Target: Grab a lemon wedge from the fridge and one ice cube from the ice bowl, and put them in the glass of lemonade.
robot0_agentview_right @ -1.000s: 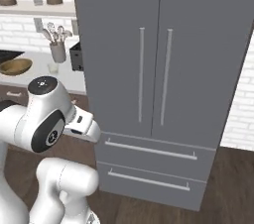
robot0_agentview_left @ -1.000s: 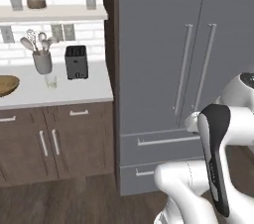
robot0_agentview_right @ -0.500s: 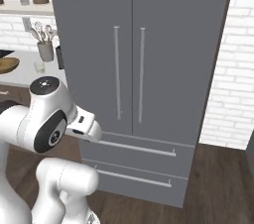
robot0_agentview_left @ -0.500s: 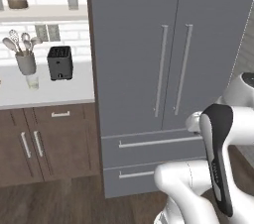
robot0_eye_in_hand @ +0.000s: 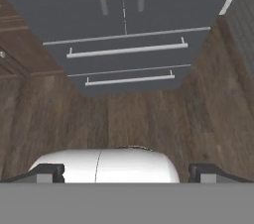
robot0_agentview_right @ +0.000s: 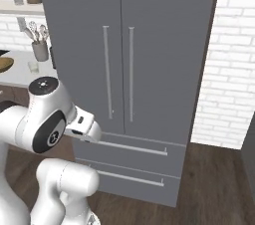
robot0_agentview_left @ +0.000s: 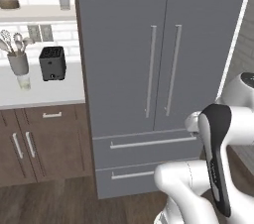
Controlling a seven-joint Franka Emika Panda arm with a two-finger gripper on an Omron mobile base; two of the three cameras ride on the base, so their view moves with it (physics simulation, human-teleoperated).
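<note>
At 12 o'clock off the base: fridge (robot0_agentview_left: 158,69), doors shut. Jaws spread wide, holding nothing. Doors likely heavy and rigid; grab a thin silver handle (robot0_agentview_left: 150,72) mid-length. Lemonade glass (robot0_agentview_left: 23,82) at 10 o'clock on counter (robot0_agentview_left: 44,94).

**Arm folded low, jaws spread wide**

The white arm (robot0_agentview_left: 213,158) sits tucked close over its base, elbow raised, wrist turned downward. In the hand view, the gripper (robot0_eye_in_hand: 127,172) points toward the floor, its two dark fingertips (robot0_eye_in_hand: 47,172) far apart, holding nothing.
</note>
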